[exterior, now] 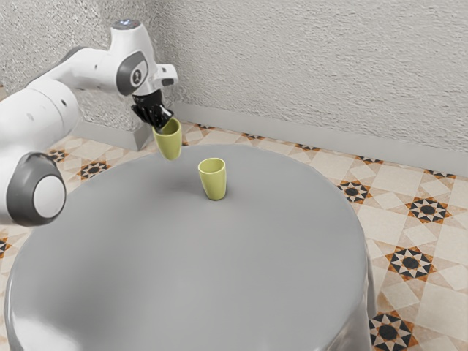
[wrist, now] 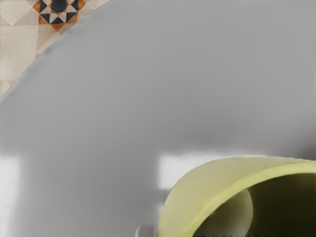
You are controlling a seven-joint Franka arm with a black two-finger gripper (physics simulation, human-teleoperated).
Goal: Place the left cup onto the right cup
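Gripping the left cup point(exterior: 168, 140) by its rim, our fingers point(exterior: 160, 122) hang over the bench's point(exterior: 219, 278) far edge; the right cup point(exterior: 213, 178) stands upright, lower, toward bench centre.

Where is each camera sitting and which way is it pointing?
Exterior view: raised beside the table, looking down across it at the standing cup; the white arm and hand show at its left.
Wrist view: on the hand, looking down at the table past the held cup.
Both share the held cup, table and tiled floor.
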